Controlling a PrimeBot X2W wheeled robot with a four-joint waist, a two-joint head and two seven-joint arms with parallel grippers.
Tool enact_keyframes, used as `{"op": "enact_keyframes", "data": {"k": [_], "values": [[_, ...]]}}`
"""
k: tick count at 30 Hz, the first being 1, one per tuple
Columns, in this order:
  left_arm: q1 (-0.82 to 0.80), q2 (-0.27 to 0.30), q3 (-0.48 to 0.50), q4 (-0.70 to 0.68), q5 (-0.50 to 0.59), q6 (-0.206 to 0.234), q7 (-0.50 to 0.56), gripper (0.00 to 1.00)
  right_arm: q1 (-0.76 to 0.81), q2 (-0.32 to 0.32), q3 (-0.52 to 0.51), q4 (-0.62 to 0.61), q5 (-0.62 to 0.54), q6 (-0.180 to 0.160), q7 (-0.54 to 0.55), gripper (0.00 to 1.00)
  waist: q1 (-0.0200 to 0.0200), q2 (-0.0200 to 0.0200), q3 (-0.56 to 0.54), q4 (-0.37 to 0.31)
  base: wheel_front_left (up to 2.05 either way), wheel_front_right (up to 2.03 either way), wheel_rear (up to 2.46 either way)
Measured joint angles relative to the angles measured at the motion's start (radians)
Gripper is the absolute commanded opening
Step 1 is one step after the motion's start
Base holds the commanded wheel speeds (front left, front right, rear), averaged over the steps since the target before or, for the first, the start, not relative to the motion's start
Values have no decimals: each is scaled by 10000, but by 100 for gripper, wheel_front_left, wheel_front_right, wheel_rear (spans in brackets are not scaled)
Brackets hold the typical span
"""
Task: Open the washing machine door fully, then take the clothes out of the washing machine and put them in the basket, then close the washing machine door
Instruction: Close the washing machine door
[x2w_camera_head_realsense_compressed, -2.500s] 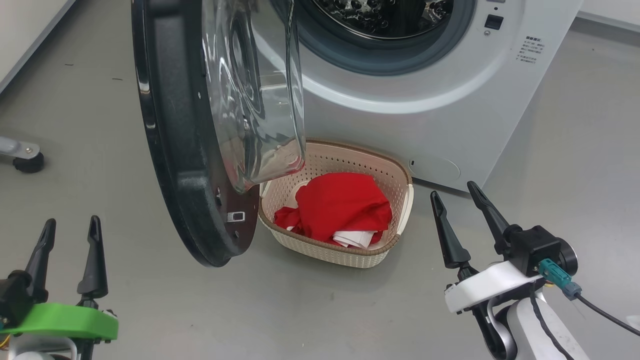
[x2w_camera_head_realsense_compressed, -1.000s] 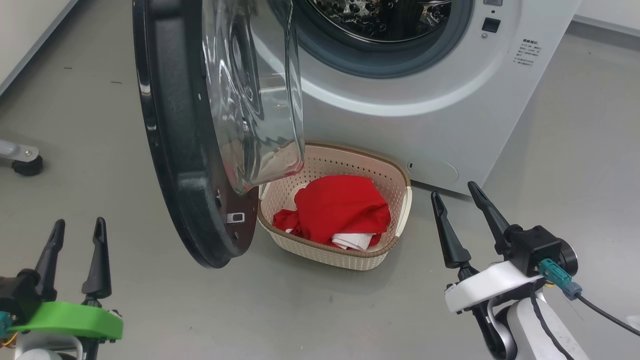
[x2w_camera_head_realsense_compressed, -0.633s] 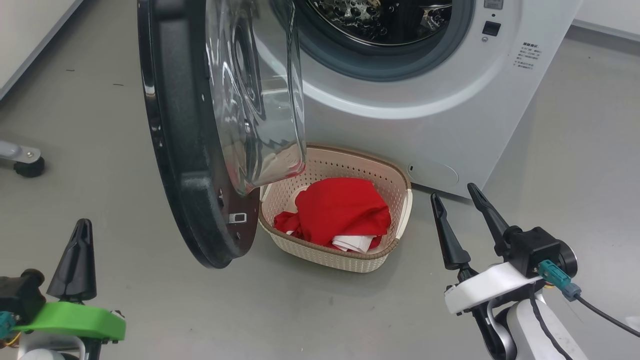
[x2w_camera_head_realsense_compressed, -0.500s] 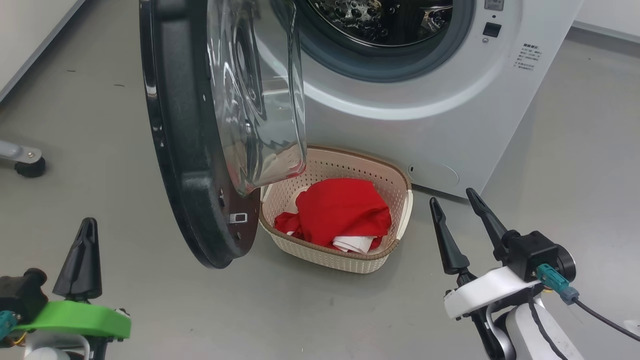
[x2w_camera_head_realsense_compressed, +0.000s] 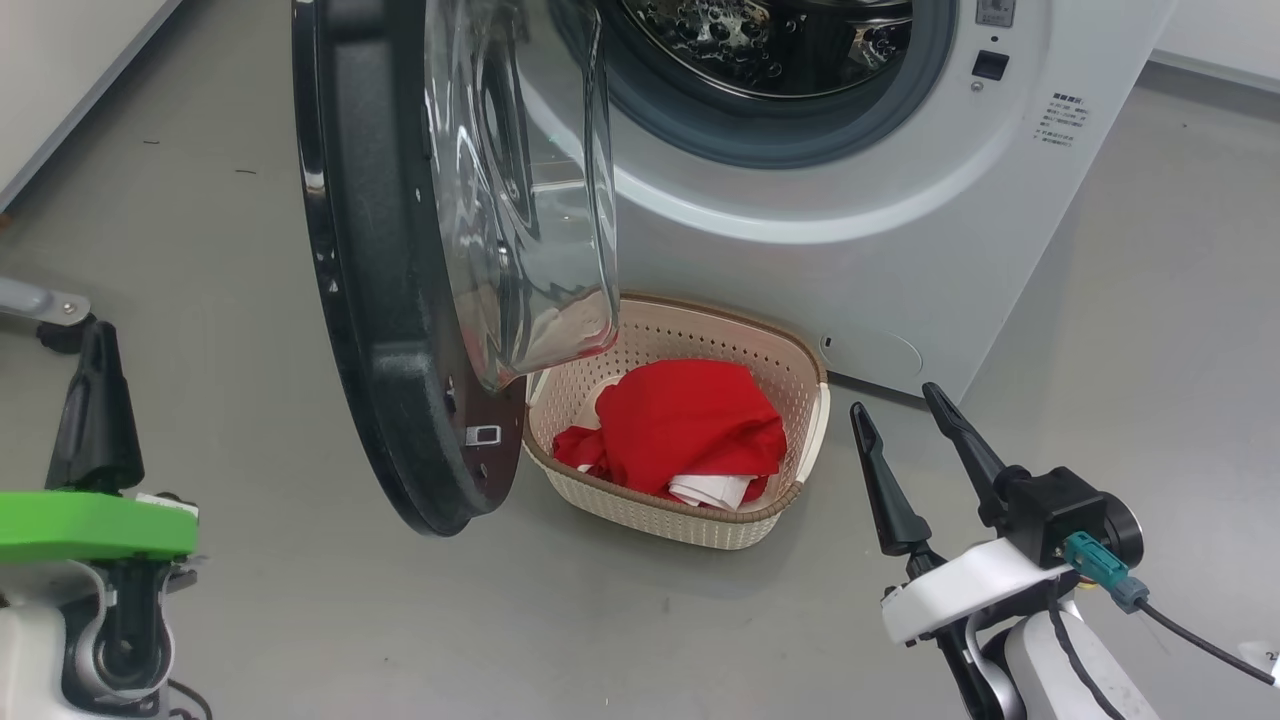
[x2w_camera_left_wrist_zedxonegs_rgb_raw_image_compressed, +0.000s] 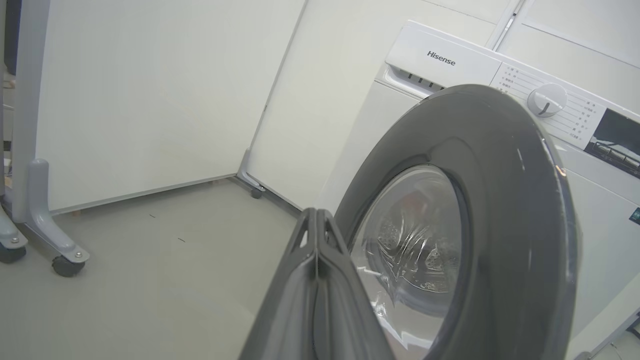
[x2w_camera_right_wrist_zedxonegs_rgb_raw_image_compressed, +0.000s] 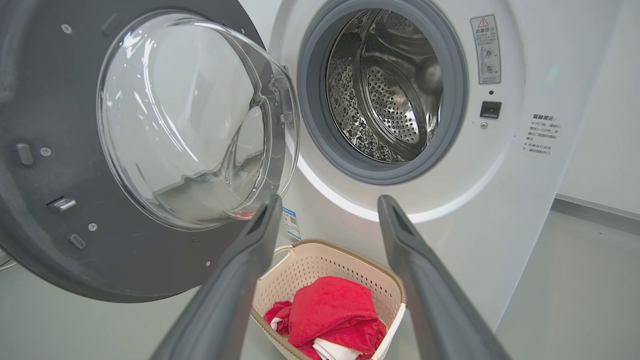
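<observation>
A white front-loading washing machine (x2w_camera_head_realsense_compressed: 900, 200) is standing on a grey floor (x2w_camera_head_realsense_compressed: 250, 600), and the robot's head camera is looking down at it from above. The washing machine door (x2w_camera_head_realsense_compressed: 380, 300), a wide black ring around a bulging clear glass bowl, is hanging open. It is swinging out from the left side of the washing machine's porthole and is turning its edge toward the robot. Inside the washing machine, the dimpled steel drum (x2w_camera_right_wrist_zedxonegs_rgb_raw_image_compressed: 390, 90) is gleaming within a grey gasket (x2w_camera_right_wrist_zedxonegs_rgb_raw_image_compressed: 320, 130). The basket (x2w_camera_head_realsense_compressed: 815, 420), cream plastic with a brown rim, is sitting on the floor just in front of the washing machine's lower front panel, partly beneath the door's glass bowl. The clothes (x2w_camera_head_realsense_compressed: 690, 425), bright red with a patch of white, are lying bunched inside the basket. The left gripper (x2w_camera_head_realsense_compressed: 97, 345) is hovering out in front of the washing machine, to the left of its door and apart from it, with its two dark fingers pressing flat together and clenching nothing. The right gripper (x2w_camera_head_realsense_compressed: 893, 398) is hovering near the washing machine's lower right corner, just right of the basket, with its fingers spreading wide, gripping nothing and pointing toward the washing machine.
</observation>
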Motion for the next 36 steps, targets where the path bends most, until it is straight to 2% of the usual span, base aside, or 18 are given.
{"op": "enact_keyframes", "data": {"k": [7, 10, 13, 16, 21, 25, 36], "values": [[-229, -570, 932, -21, -2915, 0, 1569, 0, -3, 8, 111, -6, 0, 12, 0, 100, 0, 0, 105, -33, 0, 0, 0], [-387, -1099, 1319, 109, -4429, 33, 2366, 0, -5, 4, 88, -13, 0, 13, 0, 100, 0, 0, 165, -76, 0, 0, 0], [-586, -1536, 1475, 230, -5871, 366, 3258, 0, -9, 10, 59, -19, 0, 13, 0, 100, 0, 0, 220, -117, 0, 0, 0], [-814, -1634, 1687, 290, -6966, 909, 4008, 0, -9, 6, 21, -19, 0, 13, 0, 100, 0, 0, 244, -136, 0, 0, 0], [-893, -1588, 1705, 309, -8029, 1718, 5214, 0, -11, 10, 23, -19, 0, 15, 0, 100, 0, 0, 273, -182, 0, 0, 0], [-892, -1580, 1628, 196, -8579, 2142, 5939, 0, -12, 10, 19, -19, 0, 65, 0, 100, 0, 0, 285, -238, 0, 0, 0], [-868, -1588, 1415, -163, -9628, 2309, 7001, 0, -15, 10, -25, -19, 0, 65, 0, 100, 0, 0, 300, -429, 0, 0, 0]]}}
